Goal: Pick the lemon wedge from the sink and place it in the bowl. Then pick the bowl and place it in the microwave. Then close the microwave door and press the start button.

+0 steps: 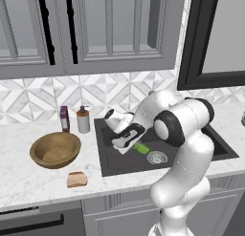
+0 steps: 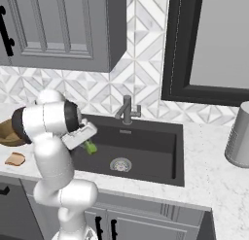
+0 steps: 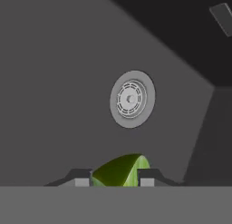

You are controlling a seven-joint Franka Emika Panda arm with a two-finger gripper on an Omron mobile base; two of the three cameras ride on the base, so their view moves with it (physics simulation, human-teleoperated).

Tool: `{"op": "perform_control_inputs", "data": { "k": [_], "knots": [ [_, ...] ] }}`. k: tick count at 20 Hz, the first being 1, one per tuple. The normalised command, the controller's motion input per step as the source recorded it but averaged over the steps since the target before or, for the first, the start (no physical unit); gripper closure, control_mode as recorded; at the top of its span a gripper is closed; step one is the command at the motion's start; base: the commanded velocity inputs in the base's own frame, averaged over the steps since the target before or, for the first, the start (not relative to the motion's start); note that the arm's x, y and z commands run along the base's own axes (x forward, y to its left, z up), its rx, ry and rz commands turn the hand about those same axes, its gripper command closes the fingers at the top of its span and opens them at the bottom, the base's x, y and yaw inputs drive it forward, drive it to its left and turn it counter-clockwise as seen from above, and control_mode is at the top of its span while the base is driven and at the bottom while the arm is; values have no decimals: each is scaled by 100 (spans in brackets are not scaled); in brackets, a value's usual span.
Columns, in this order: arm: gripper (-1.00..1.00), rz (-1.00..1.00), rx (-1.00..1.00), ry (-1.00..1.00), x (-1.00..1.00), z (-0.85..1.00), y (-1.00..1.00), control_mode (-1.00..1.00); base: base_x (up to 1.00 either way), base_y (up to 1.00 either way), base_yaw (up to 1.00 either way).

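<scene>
- Two fingertips (image 3: 147,175) of the gripper (image 3: 116,177) clamped on the wedge (image 3: 120,171), inside the sink (image 1: 107,158).
- Held near the drain (image 3: 132,99), toward the sink's left side.
- Bowl (image 1: 55,150) resting on the counter (image 1: 28,182) left of the sink, about midway between its front edge and the wall.
- Bread (image 1: 76,179) just before the bowl, at the counter's front edge.
</scene>
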Motion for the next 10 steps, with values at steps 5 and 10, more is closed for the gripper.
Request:
{"op": "perform_control_inputs", "data": {
  "k": [5,10],
  "knots": [
    [100,10,10,-26,-44,100,48,-100,0,0,0],
    [100,16,20,-15,-22,100,78,-100,0,0,0]
  ]
}}
